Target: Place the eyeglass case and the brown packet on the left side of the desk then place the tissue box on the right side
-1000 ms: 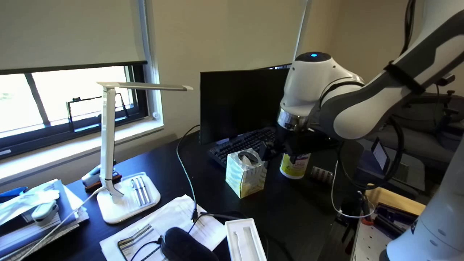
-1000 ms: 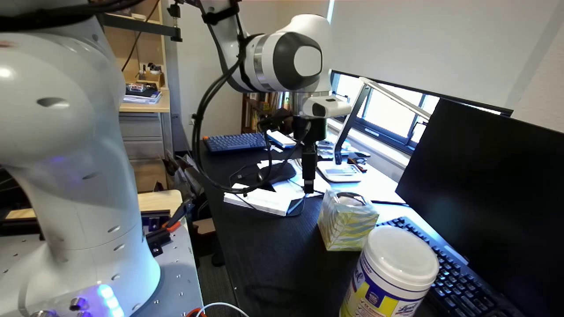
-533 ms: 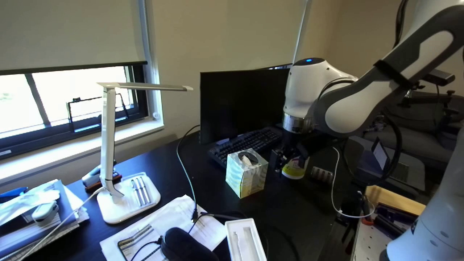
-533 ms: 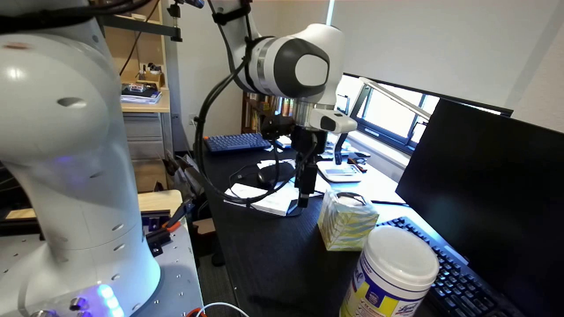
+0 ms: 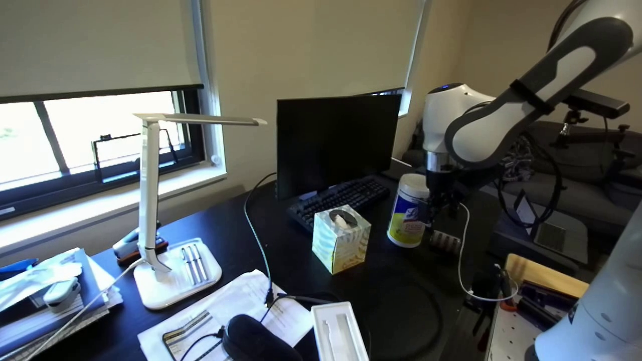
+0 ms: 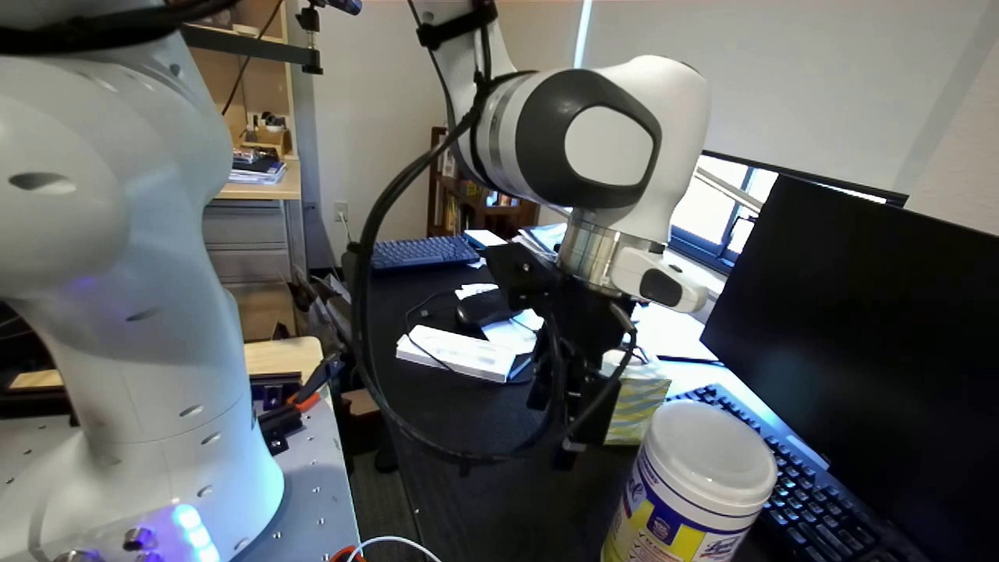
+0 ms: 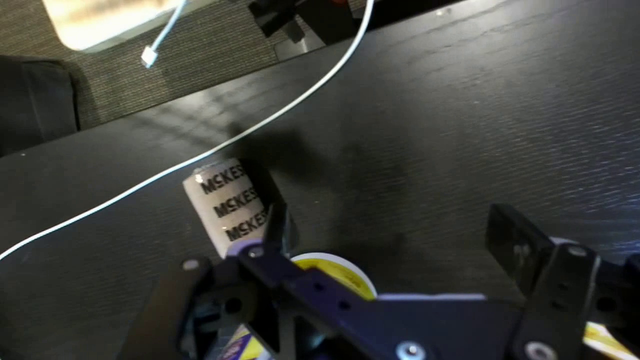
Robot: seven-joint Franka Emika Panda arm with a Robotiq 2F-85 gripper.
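Observation:
My gripper (image 7: pixel 393 232) stands open above the dark desk (image 7: pixel 425 125), with desktop and the edge of a white tub showing between its fingers. In the wrist view the brown packet (image 7: pixel 225 202), tan with black lettering, lies beyond the left finger, which hides its near end. An exterior view shows the packet (image 5: pixel 445 241) just below the gripper (image 5: pixel 439 214). The pale yellow-green tissue box (image 5: pixel 341 245) stands upright mid-desk, apart from the gripper; the gripper partly hides the box (image 6: pixel 636 410) in an exterior view. A black rounded eyeglass case (image 5: pixel 256 341) rests on papers at the near edge of the other exterior view.
A white tub (image 5: pixel 405 215) stands beside the packet, close to the gripper. Behind are a keyboard (image 5: pixel 368 190) and monitor (image 5: pixel 336 145). A white cable (image 7: pixel 280 112) crosses the desk past the packet. A white tray-like box (image 5: pixel 338 333), papers and a lamp (image 5: pixel 149 190) occupy the other side.
The arm has swung away from the tissue box and over towards the brown packet, uncovering most of the white tub. The gripper has stayed open; the objects on the desk have not moved.

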